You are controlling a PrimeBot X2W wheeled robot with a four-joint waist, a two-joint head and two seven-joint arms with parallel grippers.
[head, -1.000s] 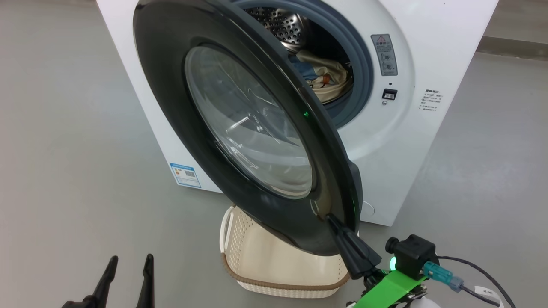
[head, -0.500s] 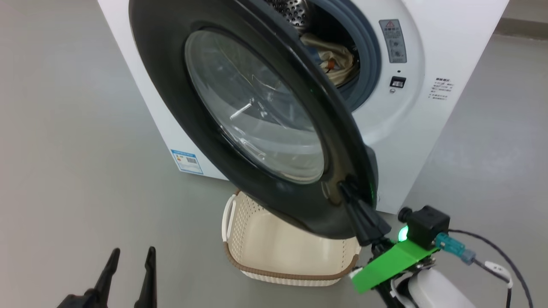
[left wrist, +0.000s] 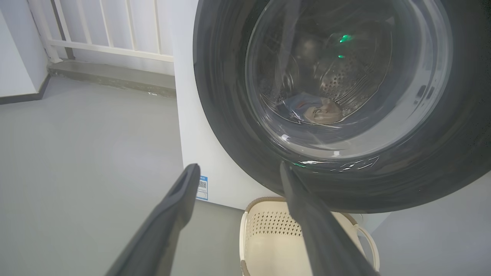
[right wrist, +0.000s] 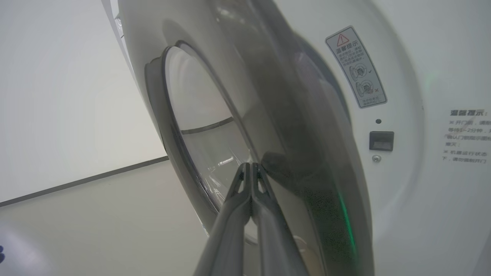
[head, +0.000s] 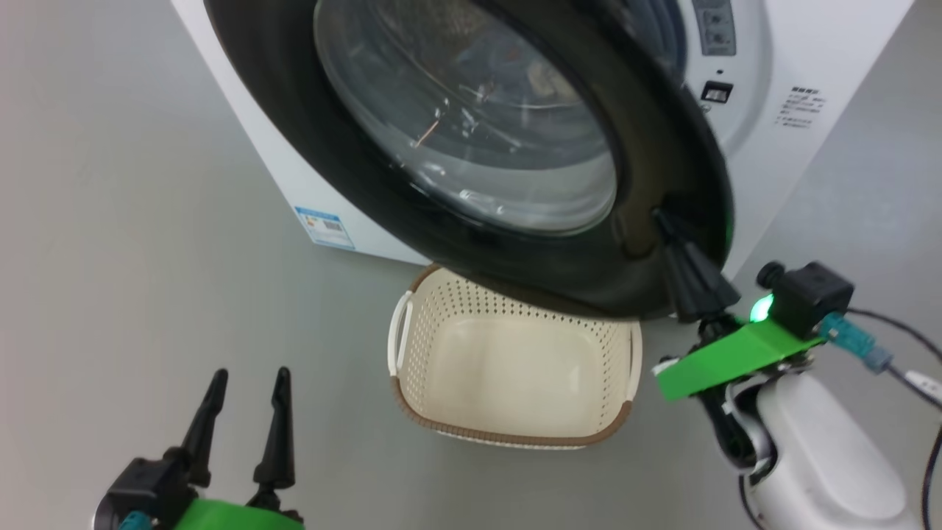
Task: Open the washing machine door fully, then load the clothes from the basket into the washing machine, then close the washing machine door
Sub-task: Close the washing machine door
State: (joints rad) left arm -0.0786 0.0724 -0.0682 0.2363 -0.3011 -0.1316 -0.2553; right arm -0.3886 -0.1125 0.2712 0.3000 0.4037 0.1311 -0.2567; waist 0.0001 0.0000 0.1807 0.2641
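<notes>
A grey floor (head: 110, 258) is seen around the washing machine (head: 846, 44), a white box whose front is turned toward the camera. Most of that front is covered by the door (head: 471, 125), a glossy black ring with a bulging glass centre. The door is hinged at the left and is held partly swung. In the right wrist view its free right edge is seen standing off the front panel, with the latch slot (right wrist: 381, 140) left uncovered beside it.

The basket (head: 515, 440) is set on the floor just in front of the machine, with its far end under the lower edge of the door. Its cream bottom and brown rim are shown in the head view.

The right gripper (head: 662, 221) is raised to the lower right of the door. Its two fingers are pressed together with nothing between them, and their tips are laid against the black ring near the free edge. The left gripper (head: 251, 374) is held well above the floor, to the left of the basket and apart from it, with its fingers spread.

The clothes (left wrist: 312, 109) are seen through the glass in the left wrist view, lying as a blue and tan bundle at the bottom of the steel drum.

A blue label (head: 324, 227) is stuck low on the machine's front, left of the basket.
</notes>
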